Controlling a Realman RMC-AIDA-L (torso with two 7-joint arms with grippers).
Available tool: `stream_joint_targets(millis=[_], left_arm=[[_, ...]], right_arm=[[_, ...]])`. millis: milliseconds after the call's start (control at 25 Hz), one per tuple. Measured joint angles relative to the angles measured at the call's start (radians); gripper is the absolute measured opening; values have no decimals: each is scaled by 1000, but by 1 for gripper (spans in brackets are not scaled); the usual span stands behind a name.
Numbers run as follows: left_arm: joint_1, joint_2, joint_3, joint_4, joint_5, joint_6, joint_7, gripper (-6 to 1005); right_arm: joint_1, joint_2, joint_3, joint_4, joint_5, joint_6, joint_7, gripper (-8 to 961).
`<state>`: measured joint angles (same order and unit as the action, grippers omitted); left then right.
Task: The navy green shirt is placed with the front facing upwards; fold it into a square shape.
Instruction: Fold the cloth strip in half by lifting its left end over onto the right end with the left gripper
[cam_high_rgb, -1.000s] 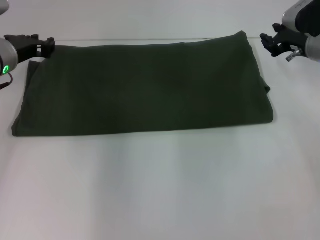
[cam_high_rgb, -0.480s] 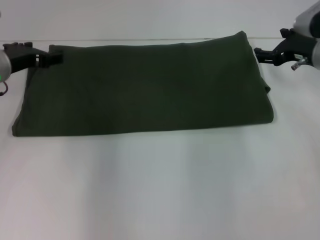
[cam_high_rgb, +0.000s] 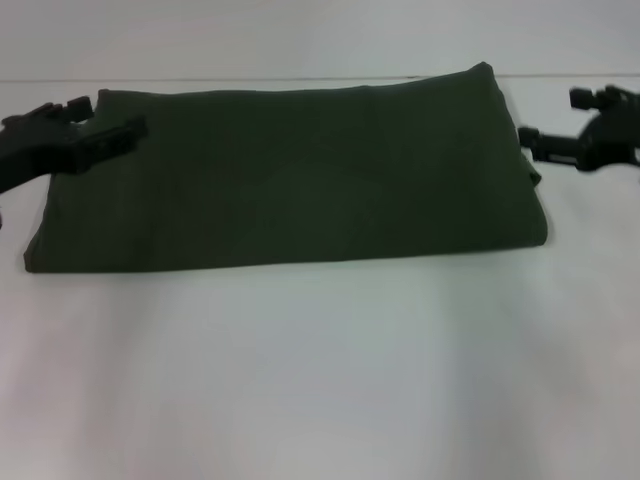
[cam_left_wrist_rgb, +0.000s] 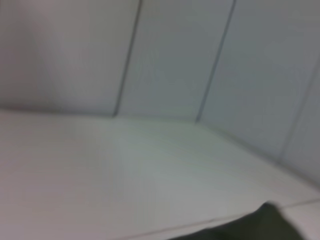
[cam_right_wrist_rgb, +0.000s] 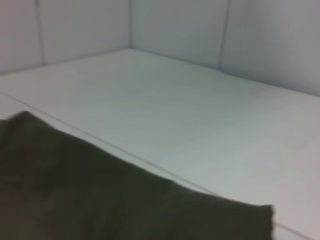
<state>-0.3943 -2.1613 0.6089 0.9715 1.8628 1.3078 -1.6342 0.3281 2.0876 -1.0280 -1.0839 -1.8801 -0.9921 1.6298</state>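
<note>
Two grippers, jaw state impossible to tell on either. Left gripper (cam_high_rgb: 118, 132) over the shirt's far left corner, at ten o'clock. Right gripper (cam_high_rgb: 535, 142) just beside the right edge, at three o'clock. One navy green shirt (cam_high_rgb: 300, 175), folded into a long band across one white table (cam_high_rgb: 320, 380).

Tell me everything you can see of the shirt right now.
The shirt is dark olive green, soft matte cloth, already folded into a long flat band lying across the white table. No lettering, collar or sleeves show. Its far right corner peaks slightly; a small bulge sticks out of its right end. The left gripper is over its far left corner; the right gripper is just off its right end. Contact cannot be told.
</note>
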Motion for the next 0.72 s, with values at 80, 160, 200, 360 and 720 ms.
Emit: stream_joint_targets(millis=[80, 160, 200, 360, 720], left_arm=[[12, 3, -67, -38, -23, 97, 62, 909], [21, 6, -121, -77, -29, 160, 113, 909], [26, 8, -151, -102, -31, 189, 143, 909], [52, 9, -232, -173, -33, 245, 241, 909], [126, -1, -259, -181, 31, 191, 336, 908]], right_arm=[[-30, 1, 28, 6, 50, -70, -53, 917], [-51, 3, 51, 21, 90, -148, -106, 915], [-63, 2, 76, 47, 111, -228, -163, 915], [-69, 3, 115, 99, 123, -339, -262, 916], [-79, -2, 135, 185, 104, -465, -375, 918]])
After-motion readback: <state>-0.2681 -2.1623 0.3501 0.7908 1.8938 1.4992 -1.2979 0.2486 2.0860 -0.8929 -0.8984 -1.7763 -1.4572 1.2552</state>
